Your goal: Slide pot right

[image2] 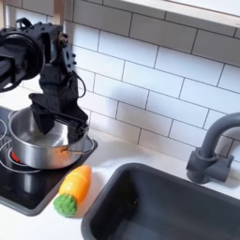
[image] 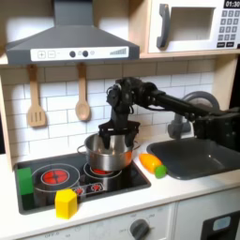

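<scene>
The gripper (image: 115,141) (image2: 54,120) reaches into the pot (image: 110,156) (image2: 39,145), jaws apart with 1 finger inside and 1 at the rim, while the pot sits on the stove (image: 37,192)'s right burner in the first exterior view, left of the carrot (image: 151,164) (image2: 72,190) and sink (image: 202,157) (image2: 159,202).

Legible text: 01:30 on the microwave display.
</scene>
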You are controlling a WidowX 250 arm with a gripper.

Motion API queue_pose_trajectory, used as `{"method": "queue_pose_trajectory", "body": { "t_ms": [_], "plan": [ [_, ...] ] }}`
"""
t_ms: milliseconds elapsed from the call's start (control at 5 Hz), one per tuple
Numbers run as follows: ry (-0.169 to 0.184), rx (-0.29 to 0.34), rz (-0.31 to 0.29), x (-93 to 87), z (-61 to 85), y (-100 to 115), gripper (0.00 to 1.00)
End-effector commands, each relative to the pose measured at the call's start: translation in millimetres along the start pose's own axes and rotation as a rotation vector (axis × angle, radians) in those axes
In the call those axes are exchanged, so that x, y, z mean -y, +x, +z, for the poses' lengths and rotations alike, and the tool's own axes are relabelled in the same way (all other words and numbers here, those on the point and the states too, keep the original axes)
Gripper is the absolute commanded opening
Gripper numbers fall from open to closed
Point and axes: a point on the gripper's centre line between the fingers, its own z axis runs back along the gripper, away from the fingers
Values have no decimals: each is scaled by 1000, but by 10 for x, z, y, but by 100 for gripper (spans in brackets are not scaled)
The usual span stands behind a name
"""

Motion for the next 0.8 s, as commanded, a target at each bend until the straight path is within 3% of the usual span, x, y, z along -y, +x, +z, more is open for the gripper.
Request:
{"method": "queue_pose_trajectory", "body": {
  "t_ms": [0,200,600],
  "plan": [
    [9,45,3,22,188,19,100],
    [10,93,-18,64,385,33,100],
    [8,100,-28,106,417,40,100]
  ]
}}
